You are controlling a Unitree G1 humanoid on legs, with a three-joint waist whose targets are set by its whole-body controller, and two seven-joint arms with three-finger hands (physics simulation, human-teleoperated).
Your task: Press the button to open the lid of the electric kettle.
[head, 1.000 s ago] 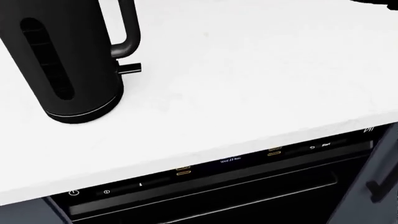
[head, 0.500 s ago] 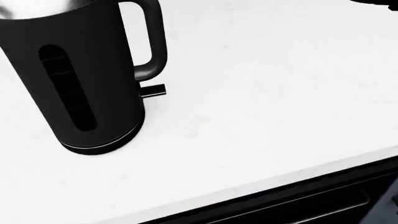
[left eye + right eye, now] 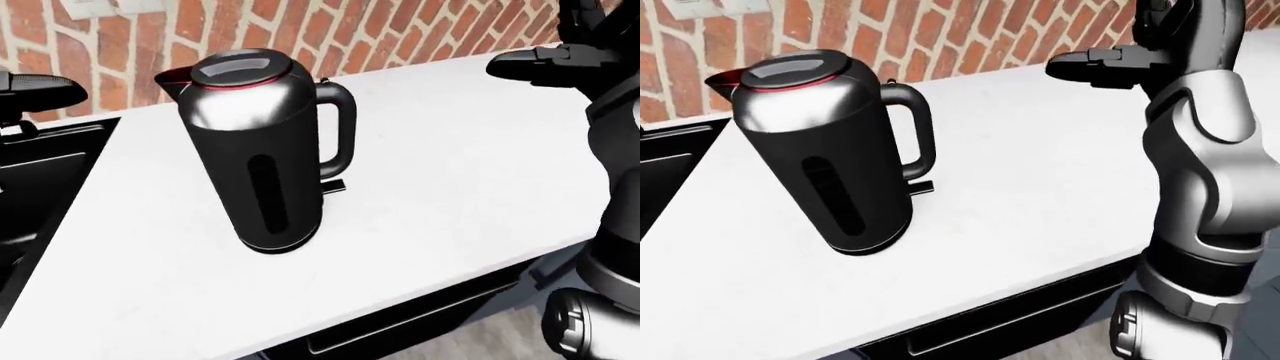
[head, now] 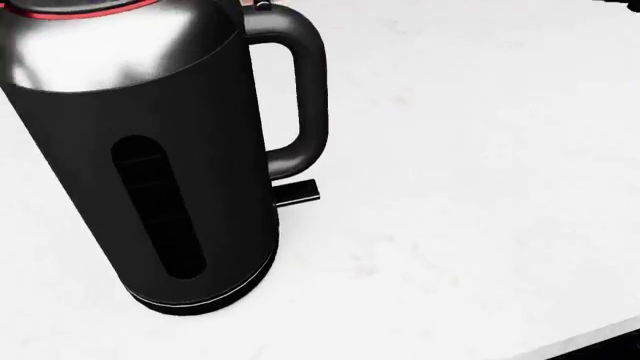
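On the white worktop (image 3: pixel 450 180), left of centre in the left-eye view, stands the electric kettle (image 3: pixel 258 150), upright on its round base, dark-bodied with a brushed grey upper part and a red ring round the rim. Its lid (image 3: pixel 232 70) lies flat and closed on top, the spout pointing to the view's left. The loop handle (image 3: pixel 340 127) faces the view's right, and a small black tab (image 3: pixel 333 185) sticks out from the base just below it. A tall dark level window (image 4: pixel 158 216) runs down the body, filling much of the head view. Well apart from the kettle, at the upper right of the right-eye view, the right robot hand (image 3: pixel 1090 66) hovers above the worktop with its dark fingers stretched out flat toward the view's left, gripping nothing. At the far left edge of the left-eye view the left robot hand (image 3: pixel 35 90) shows only as a dark rounded shape; whether its fingers are spread or curled I cannot tell. Beneath it lies a black sink (image 3: pixel 40 172), and a red brick wall (image 3: pixel 400 30) rises along the top.
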